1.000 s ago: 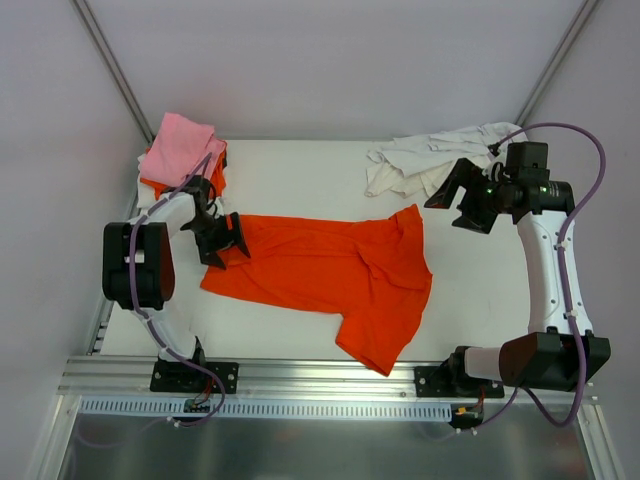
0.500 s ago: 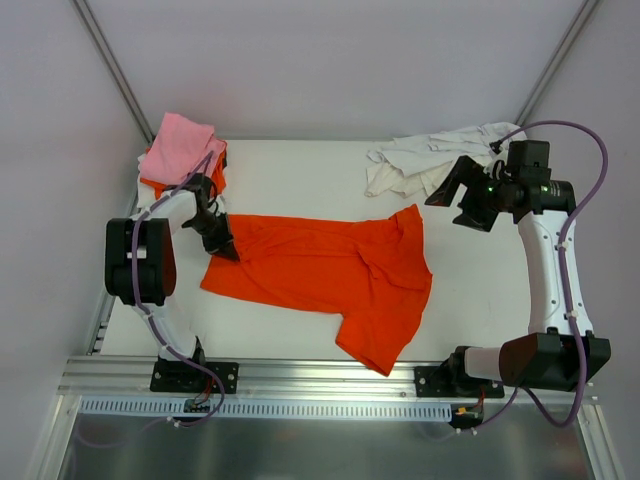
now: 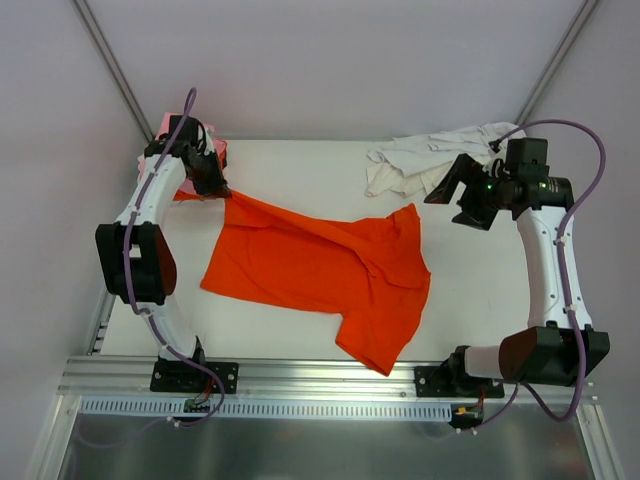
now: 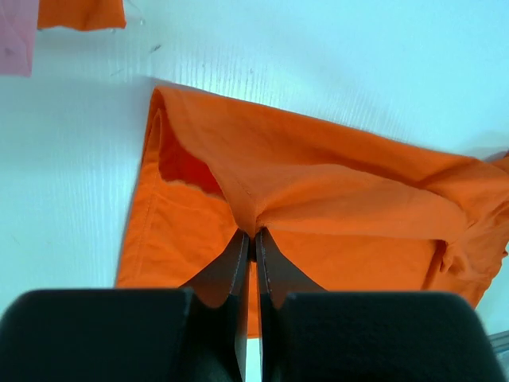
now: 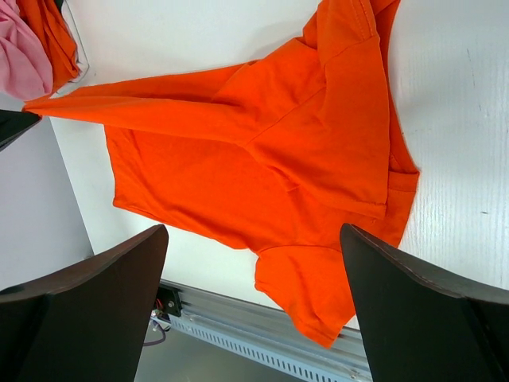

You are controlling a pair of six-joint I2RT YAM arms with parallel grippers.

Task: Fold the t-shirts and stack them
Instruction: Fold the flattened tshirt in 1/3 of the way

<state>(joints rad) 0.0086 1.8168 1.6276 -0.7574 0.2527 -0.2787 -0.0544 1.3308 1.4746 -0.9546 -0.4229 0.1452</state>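
Top external view: left jaws clamp a corner of the orange t-shirt [image 3: 320, 270] at far left, its body spread across the counter [image 3: 300, 170]; right jaws gape empty; this small pinch may slip under drag.

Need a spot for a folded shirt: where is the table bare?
Bare table runs along the far edge between the pink shirt and the white shirts, and on the right between the spread orange shirt and the right arm. The far-left corner is crowded: the left gripper pinches the orange shirt's corner there beside the pink shirt.
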